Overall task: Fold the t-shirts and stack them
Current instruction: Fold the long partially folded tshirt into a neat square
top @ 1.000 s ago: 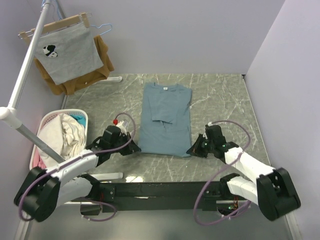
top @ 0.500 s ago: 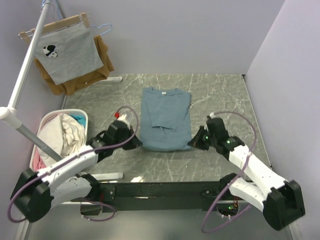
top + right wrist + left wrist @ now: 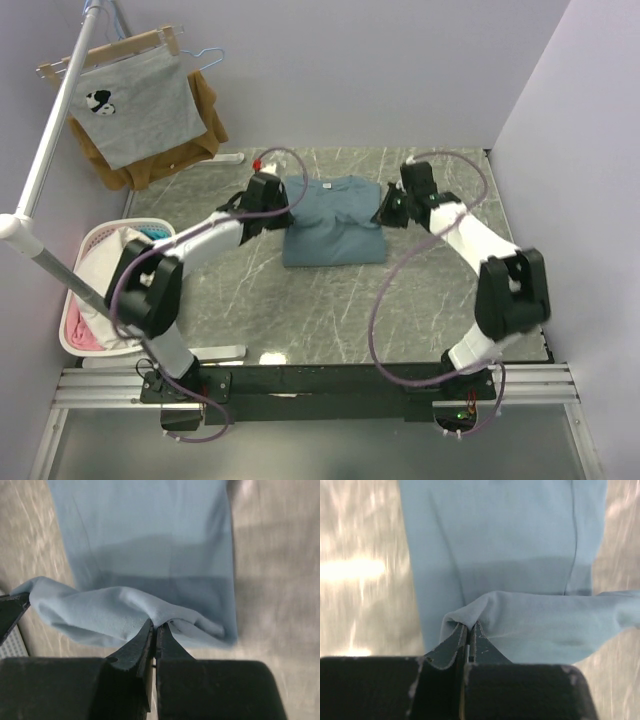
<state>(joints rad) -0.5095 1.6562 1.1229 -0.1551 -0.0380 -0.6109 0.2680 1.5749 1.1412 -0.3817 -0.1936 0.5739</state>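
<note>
A dusty teal-blue t-shirt (image 3: pixel 334 223) lies partly folded on the marble table, its lower half being doubled over toward the collar. My left gripper (image 3: pixel 287 211) is shut on the t-shirt's left hem corner (image 3: pixel 462 617) at the far left edge of the fold. My right gripper (image 3: pixel 380 215) is shut on the right hem corner (image 3: pixel 160 615) at the far right edge. Both wrist views show the pinched cloth raised a little above the flat layer beneath.
A white laundry basket (image 3: pixel 88 244) with pale clothes stands at the left. A grey printed shirt (image 3: pixel 135 105) and a brown garment (image 3: pixel 205 115) hang on a rack at the back left, whose white pole (image 3: pixel 45 160) slants across the left side. Walls close in behind and right.
Both arms are carrying the hem from the table's near side up toward the collar end, folding the t-shirt in half. Both grippers stayed shut on the cloth.
</note>
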